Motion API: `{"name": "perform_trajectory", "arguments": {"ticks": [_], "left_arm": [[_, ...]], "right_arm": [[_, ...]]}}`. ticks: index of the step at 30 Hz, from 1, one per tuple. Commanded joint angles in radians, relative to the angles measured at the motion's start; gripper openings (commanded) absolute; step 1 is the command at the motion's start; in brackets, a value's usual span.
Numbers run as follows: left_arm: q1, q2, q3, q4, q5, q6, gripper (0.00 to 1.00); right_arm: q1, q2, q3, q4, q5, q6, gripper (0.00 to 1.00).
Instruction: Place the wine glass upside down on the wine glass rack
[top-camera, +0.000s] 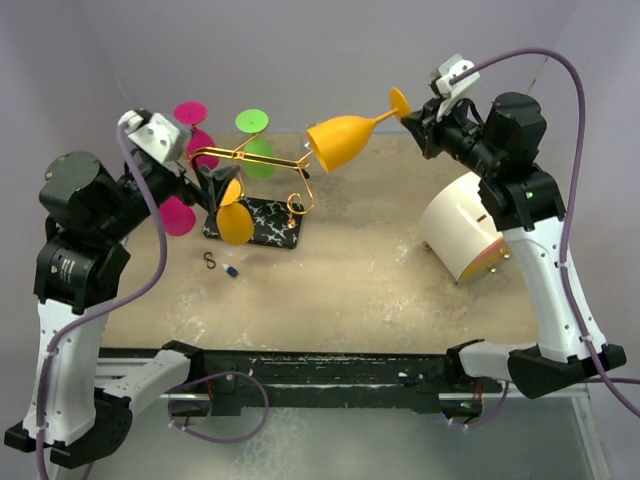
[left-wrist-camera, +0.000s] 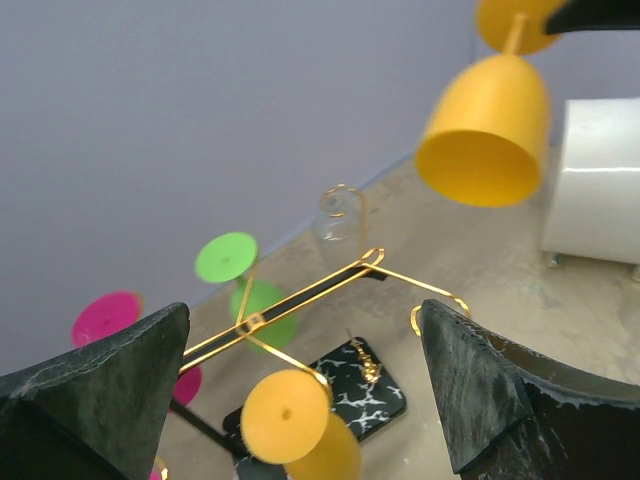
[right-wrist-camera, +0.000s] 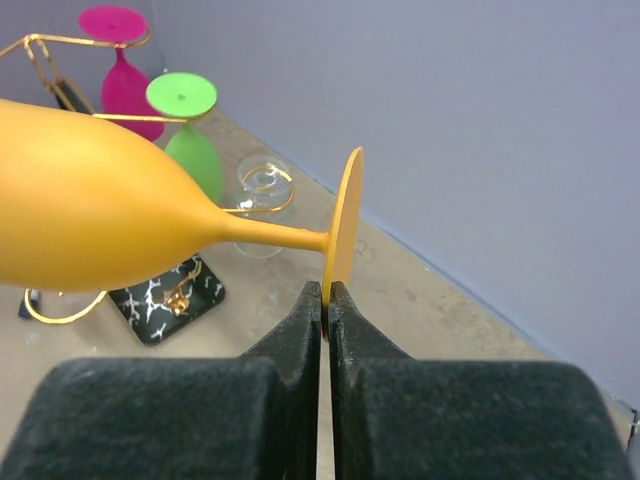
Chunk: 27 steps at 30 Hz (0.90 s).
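Held yellow wine glass (top-camera: 342, 142) level above table (top-camera: 380, 290), bowl mouth just beside wine glass rack (top-camera: 270, 225).
Overhead: had left jaws wide apart, empty, by rack. Left wrist: saw spread fingers (left-wrist-camera: 110, 390) flanking rack. Right wrist: pinched glass foot between closed right jaws.

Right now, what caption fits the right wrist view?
Right gripper pinches the orange wine glass by its foot, sideways near the wine glass rack holding an inverted green glass and pink glass.
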<state>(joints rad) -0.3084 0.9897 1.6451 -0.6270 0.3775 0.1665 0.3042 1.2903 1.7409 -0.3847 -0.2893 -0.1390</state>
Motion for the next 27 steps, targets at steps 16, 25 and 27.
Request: {"name": "perform_trajectory", "arguments": {"ticks": [16,25,27], "left_arm": [[0.155,-0.063,-0.124,0.086,-0.375,0.143,0.99],[0.221,-0.098,-0.156,0.082,-0.321,0.063,0.99],[0.234,-0.107,-0.152,0.076,-0.333,0.062,0.99]], "right_arm": [[0.397,-0.025,-0.033,-0.055,0.046,-0.403,0.0],[0.631,0.091,0.001,-0.079,0.247,-0.525,0.0],[0.67,0.118,0.001,-0.079,0.287,-0.546,0.0]]}}
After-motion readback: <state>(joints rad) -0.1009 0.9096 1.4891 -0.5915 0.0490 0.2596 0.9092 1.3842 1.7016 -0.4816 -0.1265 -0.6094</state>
